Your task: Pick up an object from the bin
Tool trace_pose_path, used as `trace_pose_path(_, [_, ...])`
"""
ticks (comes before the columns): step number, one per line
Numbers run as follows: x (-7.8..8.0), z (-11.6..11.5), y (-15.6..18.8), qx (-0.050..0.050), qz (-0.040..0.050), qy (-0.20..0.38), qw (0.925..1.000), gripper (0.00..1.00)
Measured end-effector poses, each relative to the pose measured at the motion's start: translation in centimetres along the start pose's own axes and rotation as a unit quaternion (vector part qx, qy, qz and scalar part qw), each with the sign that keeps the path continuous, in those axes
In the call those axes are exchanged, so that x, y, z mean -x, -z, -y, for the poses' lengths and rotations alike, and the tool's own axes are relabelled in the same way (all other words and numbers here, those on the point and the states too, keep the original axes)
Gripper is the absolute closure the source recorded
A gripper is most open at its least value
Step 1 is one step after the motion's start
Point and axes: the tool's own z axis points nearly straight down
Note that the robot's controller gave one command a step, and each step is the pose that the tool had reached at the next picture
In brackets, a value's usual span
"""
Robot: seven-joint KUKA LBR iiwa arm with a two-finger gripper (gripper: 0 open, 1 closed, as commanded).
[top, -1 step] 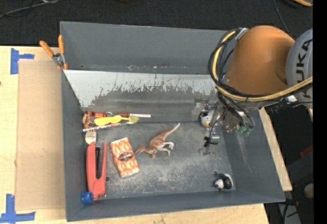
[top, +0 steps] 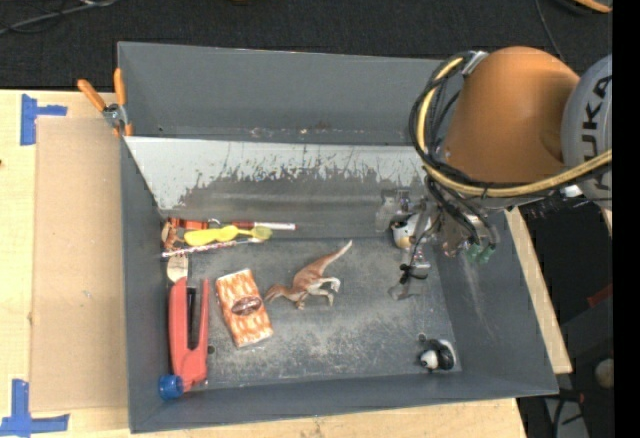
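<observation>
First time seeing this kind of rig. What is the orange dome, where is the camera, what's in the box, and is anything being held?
One camera looks down, slightly from the side, into a grey metal bin. The orange dome is a cover on a robot arm reaching in from the right. Its gripper hangs over bare floor right of centre, with nothing visibly in it. Nearest lies a brown toy dinosaur. Further left are an orange packet, a red tool along the left wall, and a yellow piece behind them. A small black-and-white thing sits front right.
</observation>
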Motion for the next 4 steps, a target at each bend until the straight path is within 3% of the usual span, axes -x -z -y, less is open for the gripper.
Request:
trace_pose_path(1, [1.8,-2.7,-7.4,0.0,0.0021,-0.007,1.0,0.0])
trace_pose_path(2, [3.5,-5.4,-12.7,-0.001,0.0043,0.111,0.9938,0.0])
trace_pose_path(3, [3.2,-11.0,-16.5,0.0,0.0012,-0.022,0.9997,1.0])
trace_pose_path(4, [3.2,-11.0,-16.5,0.0,0.0013,-0.022,0.9997,1.0])
